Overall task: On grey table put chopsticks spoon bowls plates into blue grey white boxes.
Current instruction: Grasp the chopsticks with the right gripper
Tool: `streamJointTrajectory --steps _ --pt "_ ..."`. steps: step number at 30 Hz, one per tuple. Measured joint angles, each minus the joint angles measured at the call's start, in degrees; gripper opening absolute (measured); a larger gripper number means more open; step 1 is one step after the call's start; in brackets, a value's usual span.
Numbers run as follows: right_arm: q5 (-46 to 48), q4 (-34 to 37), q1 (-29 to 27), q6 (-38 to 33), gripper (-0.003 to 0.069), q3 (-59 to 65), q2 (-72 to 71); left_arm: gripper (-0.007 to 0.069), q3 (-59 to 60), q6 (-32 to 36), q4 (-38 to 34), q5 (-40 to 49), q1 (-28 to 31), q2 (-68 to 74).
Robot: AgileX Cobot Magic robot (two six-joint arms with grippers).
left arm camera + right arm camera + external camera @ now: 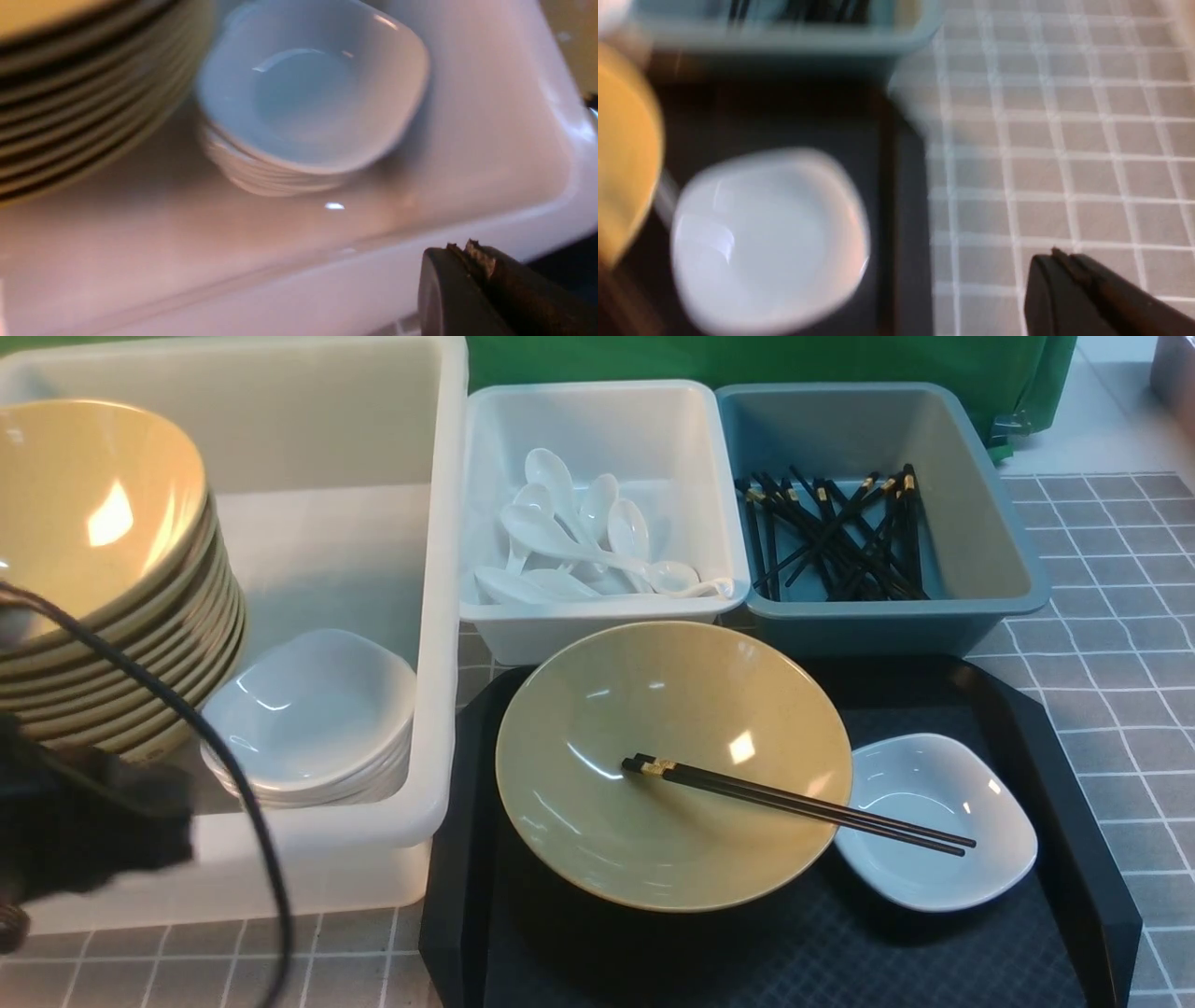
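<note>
A tan bowl (667,761) sits on the black tray (1074,803) with a pair of black chopsticks (803,803) lying across it onto a small white plate (943,821). The large white tub (439,616) holds a stack of tan bowls (103,569) and a stack of white plates (313,714). The white box (607,523) holds spoons (579,537). The blue-grey box (882,513) holds several chopsticks. My left gripper (460,247) is shut and empty at the tub's near rim. My right gripper (1057,256) is shut and empty over the grey table (1064,140), beside the tray; it does not show in the front view.
My left arm (84,821) and its cable (215,747) cross the tub's front left. A green cloth (747,359) hangs behind the boxes. Grey tiled table (1120,616) lies to the tray's right.
</note>
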Motion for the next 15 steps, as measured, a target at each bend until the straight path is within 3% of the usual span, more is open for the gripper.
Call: streamJointTrajectory --steps 4,7,10,15 --pt "6.14 14.95 4.70 -19.03 0.0043 -7.43 8.50 -0.0008 0.00 11.28 -8.20 1.85 -1.91 1.46" --pt "6.42 22.53 10.47 -26.50 0.0058 -12.83 16.29 -0.0008 0.00 14.35 -10.63 3.68 -1.91 1.76" --pt "7.53 23.17 14.74 -28.03 0.0087 -17.29 21.93 -0.0008 0.00 14.81 -10.90 6.24 -1.91 1.76" --pt "15.16 15.70 24.22 -25.48 0.0253 -30.04 35.51 -0.0008 3.83 15.01 -11.30 5.90 -1.91 1.71"
